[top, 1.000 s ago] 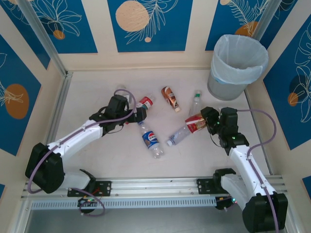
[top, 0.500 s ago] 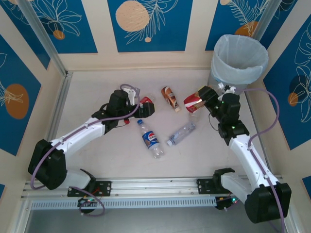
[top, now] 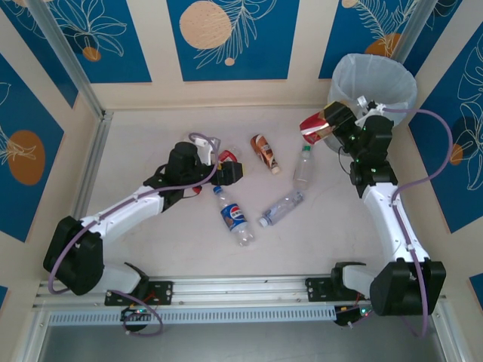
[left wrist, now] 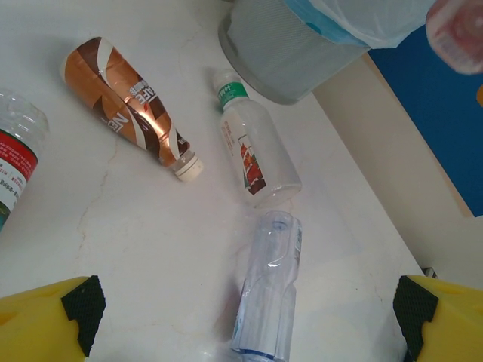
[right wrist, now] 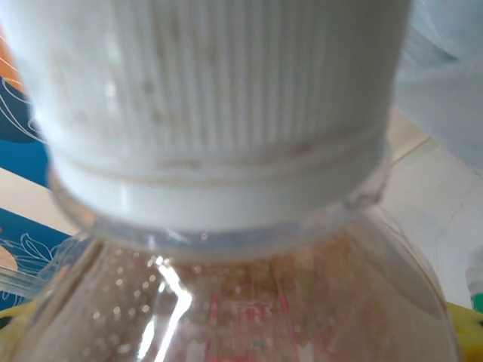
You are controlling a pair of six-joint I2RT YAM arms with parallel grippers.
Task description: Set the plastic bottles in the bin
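The table is pale and walled in by blue-patterned panels. The bin, grey with a whitish bag liner, stands in the table's far right corner; its grey wall also shows from the left wrist.

The right claw is raised beside the bin's near-left rim. It is clenched on the red-yellow bottle, whose white ribbed cap is close to the right wrist camera. The left claw is spread wide and holds nothing, raised over the table, left of its middle, with its yellow fingertips apart.

The red bottle lies below and beyond the left claw's tips, clear of them. The Pepsi bottle and the clear bottle lie nearer the arms. The brown bottle and the green-capped bottle lie between the claws.
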